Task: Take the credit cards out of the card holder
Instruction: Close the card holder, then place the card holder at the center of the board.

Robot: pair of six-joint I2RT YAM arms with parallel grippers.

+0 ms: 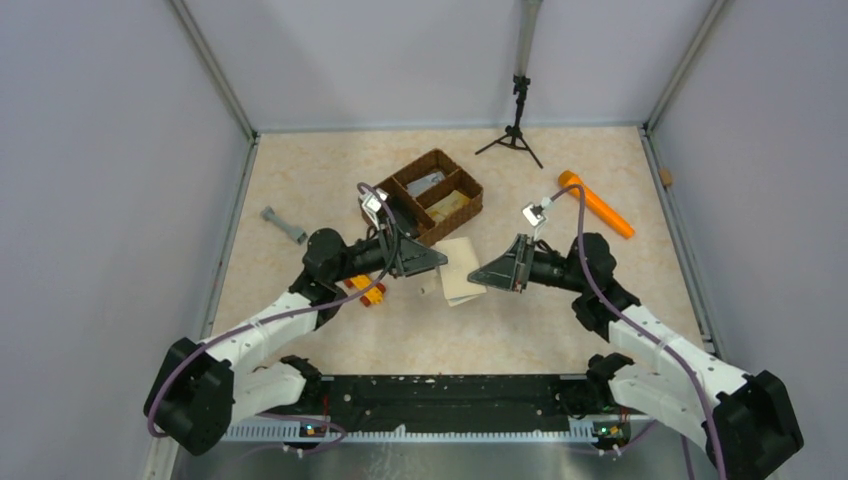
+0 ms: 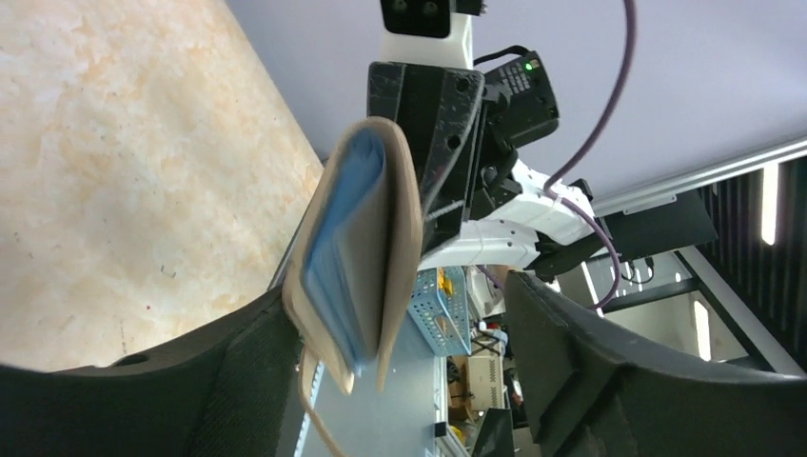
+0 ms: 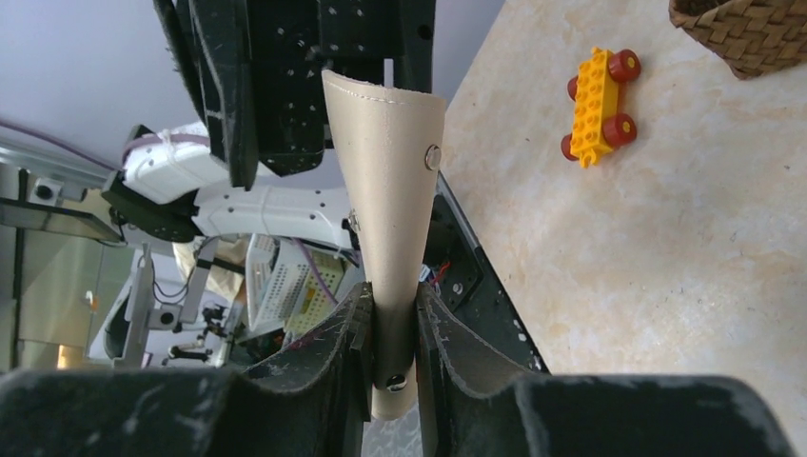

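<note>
From above, my two arms meet over the middle of the table, fingertips facing each other. The card holder, a small cream square, sits between them. My right gripper is at its right edge and my left gripper just beside its left edge. A brown wicker tray stands just behind, and a yellow toy car lies near my left wrist. Flat pieces lie in the tray's compartments, too small to call credit cards.

From my left wrist, the card holder is seen edge-on. Its long axis runs across my view, with the right gripper at its far edge. Two cream flaps gape slightly, with pale blue lining between them. My left fingers stand wide apart, gripping nothing. The holder's near edge lies by one finger; I cannot tell whether it touches. No card edge shows plainly.

From my right wrist, my right fingers are clamped on the holder's near edge, pinching both flaps. Its cream outside, with a small metal stud, rises away toward the left gripper, held clear of the table. I judge the free left gripper is the one to reach into the blue gap, across the holder's short width
</note>
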